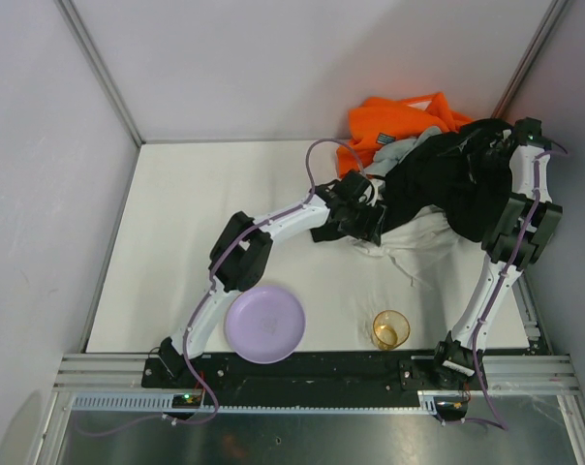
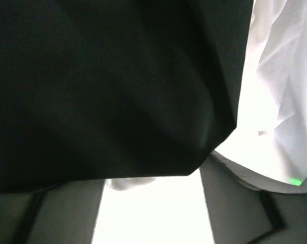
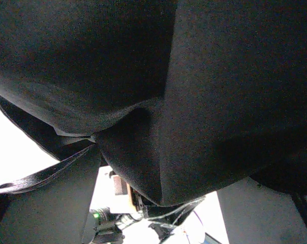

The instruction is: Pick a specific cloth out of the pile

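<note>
The pile (image 1: 438, 165) lies at the back right: orange, light grey and black garments. The white cloth (image 1: 423, 237) spreads flat at its near edge. My left gripper (image 1: 370, 221) sits at the pile's left edge, where the black garment (image 1: 447, 184) meets the white cloth. In the left wrist view its fingers (image 2: 245, 213) stand wide apart, with black fabric above and the white cloth (image 2: 283, 76) at the right. My right gripper (image 1: 488, 145) is high in the pile. The black garment (image 3: 194, 101) drapes over its parted fingers (image 3: 52, 203) and hides the tips.
A purple plate (image 1: 264, 325) and a clear amber cup (image 1: 390, 329) stand near the front edge. Enclosure walls rise close behind and to the right of the pile. The orange garment (image 1: 404, 116) leans on the back wall.
</note>
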Robot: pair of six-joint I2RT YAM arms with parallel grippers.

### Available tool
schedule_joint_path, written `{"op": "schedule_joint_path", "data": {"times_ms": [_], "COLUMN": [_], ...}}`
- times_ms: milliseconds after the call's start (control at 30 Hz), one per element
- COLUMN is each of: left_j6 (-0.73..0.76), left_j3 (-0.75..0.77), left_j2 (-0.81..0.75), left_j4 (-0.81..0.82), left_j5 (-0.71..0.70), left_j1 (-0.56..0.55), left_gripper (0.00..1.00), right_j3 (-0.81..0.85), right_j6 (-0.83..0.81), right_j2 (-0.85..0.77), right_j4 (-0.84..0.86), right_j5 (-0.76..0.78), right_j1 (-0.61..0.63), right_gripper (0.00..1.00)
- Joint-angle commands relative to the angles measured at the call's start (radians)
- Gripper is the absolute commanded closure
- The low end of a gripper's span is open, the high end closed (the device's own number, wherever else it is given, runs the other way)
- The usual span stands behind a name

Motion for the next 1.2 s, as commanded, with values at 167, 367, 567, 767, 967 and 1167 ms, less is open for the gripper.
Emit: {"op": "schedule_joint_path", "data": {"times_ms": [167, 367, 567, 767, 967, 1167], "left_j6": [0.025, -0.08, -0.22, -0.287, -0.306, -0.406], "left_j3": [-0.012, 0.024, 0.129, 0.238, 0.356, 0.429], "left_j2": [-0.036, -0.113, -0.174, -0.241, -0.33, -0.388], "left_j4": [-0.001, 0.0, 0.001, 0.006, 0.024, 0.153], "left_j5": [0.012, 0.07, 0.312, 0.44, 0.464, 0.543], "left_j1": [-0.01, 0.058, 0.155, 0.206, 0.247, 0.289], "left_gripper": [0.93, 0.99, 0.99, 0.99, 0.99, 0.99], "right_j3": [-0.016, -0.028, -0.035, -0.053, -0.069, -0.08], "right_j6": [-0.027, -0.03, -0.029, -0.031, -0.033, -0.04], "right_j2": [-0.046, -0.055, -0.069, -0.082, -0.091, -0.097], "right_j4": [0.068, 0.069, 0.073, 0.077, 0.079, 0.079], "right_j5": [0.054, 0.049, 0.038, 0.031, 0.03, 0.03], "right_j1": [0.0, -0.001, -0.016, -0.039, -0.048, -0.05], "right_gripper": [0.08, 0.08, 0.08, 0.08, 0.08, 0.08]}}
